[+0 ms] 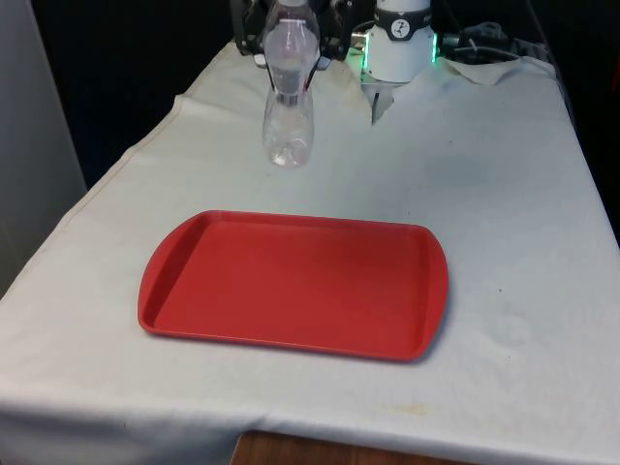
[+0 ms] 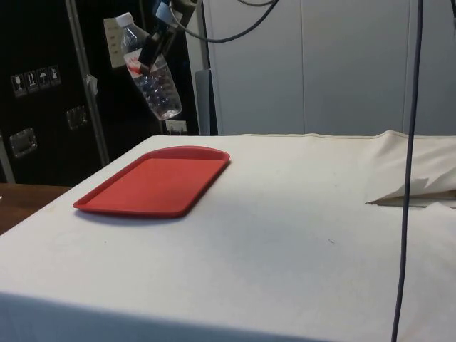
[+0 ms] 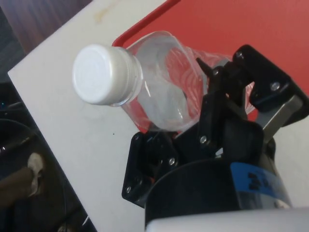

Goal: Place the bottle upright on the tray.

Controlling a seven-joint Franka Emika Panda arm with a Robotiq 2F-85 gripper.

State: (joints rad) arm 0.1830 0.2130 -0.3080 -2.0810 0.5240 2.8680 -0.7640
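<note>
The jaws grip the clear bottle (image 2: 154,71) around its upper body, holding it in the air above the worktop (image 1: 504,194). Its long axis is tilted, white cap (image 3: 103,74) uppermost. The red tray (image 1: 294,284) lies flat, clear of the worktop edges.

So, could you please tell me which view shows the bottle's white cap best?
The wrist view: the white cap faces that camera, close up. In the side view the cap tops the tilted bottle held by the gripper. The front view leaves the cap indistinct.
</note>
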